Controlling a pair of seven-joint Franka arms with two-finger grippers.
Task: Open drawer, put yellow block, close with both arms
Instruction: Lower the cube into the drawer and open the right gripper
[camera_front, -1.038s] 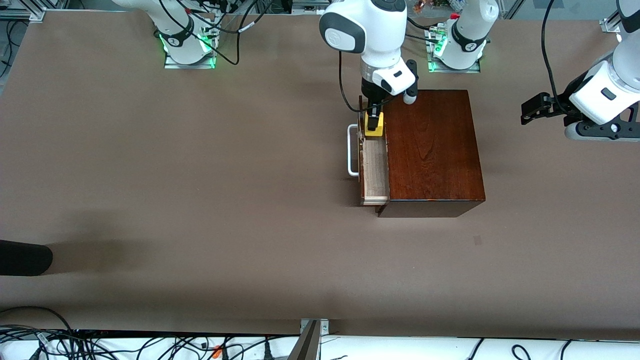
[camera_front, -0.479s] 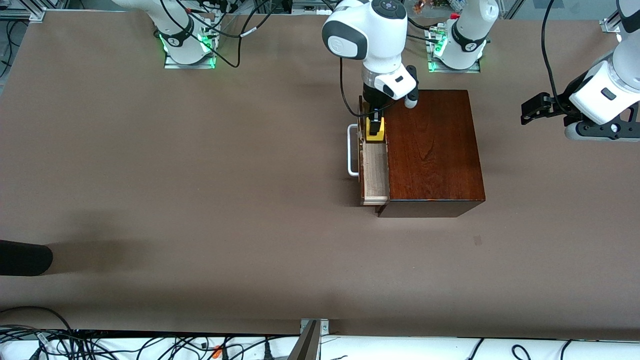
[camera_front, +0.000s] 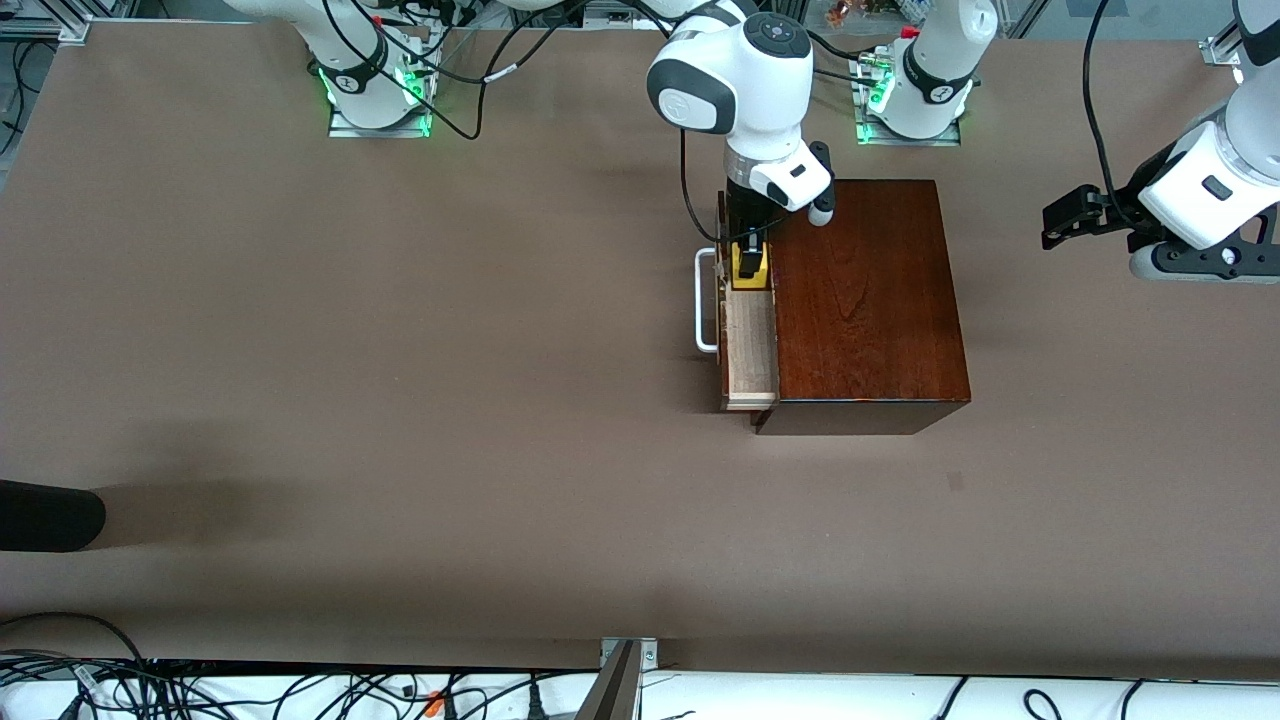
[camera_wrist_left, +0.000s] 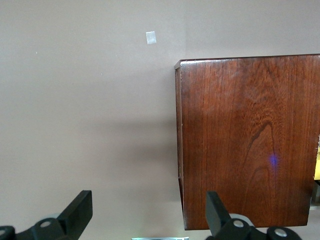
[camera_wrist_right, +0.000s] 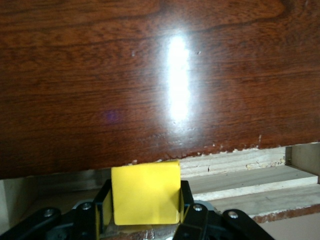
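The drawer (camera_front: 750, 345) stands pulled out of the dark wooden box (camera_front: 865, 290), with its white handle (camera_front: 705, 300) facing the right arm's end of the table. My right gripper (camera_front: 748, 258) reaches down into the drawer's end farther from the front camera and is shut on the yellow block (camera_front: 750, 268). In the right wrist view the yellow block (camera_wrist_right: 145, 192) sits between the black fingers (camera_wrist_right: 186, 197), over the pale drawer floor (camera_wrist_right: 250, 187). My left gripper (camera_front: 1065, 220) waits open, in the air beside the box toward the left arm's end; its wrist view shows the box (camera_wrist_left: 245, 135).
A dark rounded object (camera_front: 45, 515) pokes in over the table at the right arm's end, near the front camera. A small pale mark (camera_front: 955, 481) lies on the table nearer the front camera than the box. Cables run along the near edge.
My right gripper has come lower with the yellow block, deeper into the open drawer. The left arm has not moved.
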